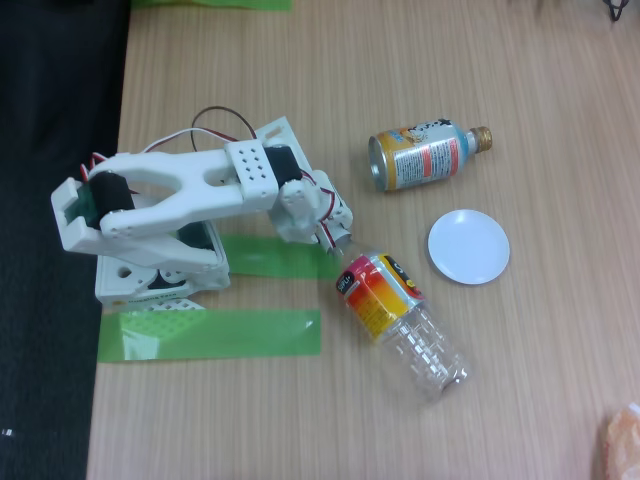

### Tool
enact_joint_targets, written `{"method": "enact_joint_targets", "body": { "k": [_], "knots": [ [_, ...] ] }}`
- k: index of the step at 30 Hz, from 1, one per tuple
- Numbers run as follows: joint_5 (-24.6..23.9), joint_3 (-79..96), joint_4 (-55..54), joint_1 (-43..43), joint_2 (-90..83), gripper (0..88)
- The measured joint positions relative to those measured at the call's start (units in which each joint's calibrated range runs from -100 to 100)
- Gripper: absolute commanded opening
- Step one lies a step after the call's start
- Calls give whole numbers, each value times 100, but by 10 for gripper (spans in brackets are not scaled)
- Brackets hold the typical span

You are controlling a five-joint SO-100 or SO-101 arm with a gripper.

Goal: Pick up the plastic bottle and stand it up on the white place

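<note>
Your pincer point(338, 243) sits at the bottle's point(400, 320) neck end, reaching down from the white arm point(190, 190); its fingers are hidden under the wrist, so you cannot tell whether they are apart or clamped on the neck. The bottle lies on its side, running away from the pincer toward the lower right of the fixed view, label nearest the pincer, clear base farthest. The dish point(468, 246) lies flat to the right of the pincer, just beside the bottle's label end but apart from it. Above and right of the pincer the can point(425, 156) lies on its side, near the dish's upper edge. Bare table point(540, 380) opens beyond the dish. Behind the pincer, green tape point(210, 333) lies by the arm's base.
</note>
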Motion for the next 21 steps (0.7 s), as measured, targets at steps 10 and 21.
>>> {"method": "enact_joint_targets", "body": {
  "k": [10, 21],
  "knots": [
    [-16, -325, 0, 0, 0, 10],
    [-89, -3082, 1147, -15, 8, 12]
  ]
}}
